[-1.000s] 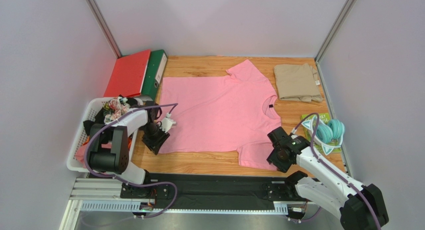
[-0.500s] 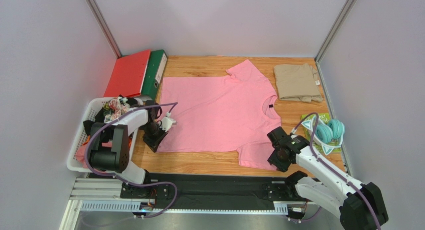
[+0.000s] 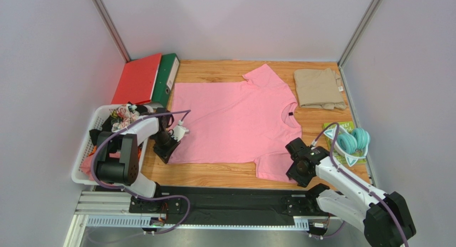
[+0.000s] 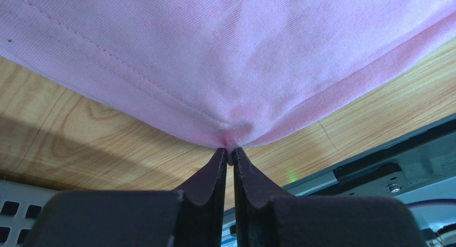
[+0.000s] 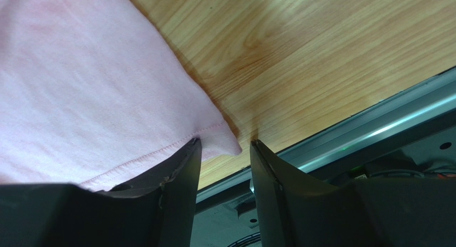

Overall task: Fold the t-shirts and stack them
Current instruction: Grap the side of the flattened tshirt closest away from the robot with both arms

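Note:
The pink t-shirt [image 3: 235, 121] lies spread flat on the wooden table, neck with a small dark label [image 3: 290, 114] toward the right. My left gripper [image 3: 167, 148] is shut on the shirt's near-left hem corner [image 4: 231, 143]. My right gripper [image 3: 299, 169] is open at the corner of the near sleeve; the sleeve's corner [image 5: 225, 141] lies between the jaws, not pinched. The khaki-beige t-shirt [image 3: 319, 88] lies folded at the back right.
A white basket [image 3: 85, 151] of mixed items stands at the left. A red binder [image 3: 137, 78] and a green binder [image 3: 166, 76] lie at the back left. Teal headphones [image 3: 353, 141] lie on a green card at the right. A black rail [image 3: 235, 196] runs along the near edge.
My left gripper shifted slightly up-left at the hem corner. My right gripper edged left and down to the sleeve corner. The shirts have not moved.

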### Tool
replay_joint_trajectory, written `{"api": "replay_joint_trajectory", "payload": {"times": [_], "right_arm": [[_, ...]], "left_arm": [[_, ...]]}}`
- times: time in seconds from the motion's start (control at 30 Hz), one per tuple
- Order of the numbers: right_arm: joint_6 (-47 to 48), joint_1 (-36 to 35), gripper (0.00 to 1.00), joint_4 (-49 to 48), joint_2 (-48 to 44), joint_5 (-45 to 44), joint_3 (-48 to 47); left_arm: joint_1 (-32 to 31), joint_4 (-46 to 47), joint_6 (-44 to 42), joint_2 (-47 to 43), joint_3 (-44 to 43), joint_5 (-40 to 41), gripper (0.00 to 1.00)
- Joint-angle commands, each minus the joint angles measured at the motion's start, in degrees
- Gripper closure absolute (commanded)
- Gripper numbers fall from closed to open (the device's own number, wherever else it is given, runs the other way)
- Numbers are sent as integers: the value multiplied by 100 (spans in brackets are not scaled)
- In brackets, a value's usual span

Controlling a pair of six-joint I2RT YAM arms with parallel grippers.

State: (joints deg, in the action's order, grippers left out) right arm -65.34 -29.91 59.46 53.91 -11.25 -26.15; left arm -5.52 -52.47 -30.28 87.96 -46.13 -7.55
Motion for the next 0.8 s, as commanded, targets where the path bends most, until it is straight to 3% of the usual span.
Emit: {"api": "replay_joint_trajectory", "payload": {"times": [0.0,0.2,0.27,0.33,0.77], "right_arm": [[-119,-41,65,-119,-47,-80,5],[-84,-41,90,-58,-47,-115,-109],[-75,-32,100,-49,-56,-88,-153],[-58,-50,100,30,-91,-71,-258],[-49,-146,100,961,-864,316,-733]], "left_arm": [[24,105,14,-25,-124,-115,85],[16,131,5,-34,-107,-97,85],[16,132,14,-34,-107,-89,90],[16,140,40,-51,-142,-89,100],[25,-246,-21,-490,-309,-115,100]]}}
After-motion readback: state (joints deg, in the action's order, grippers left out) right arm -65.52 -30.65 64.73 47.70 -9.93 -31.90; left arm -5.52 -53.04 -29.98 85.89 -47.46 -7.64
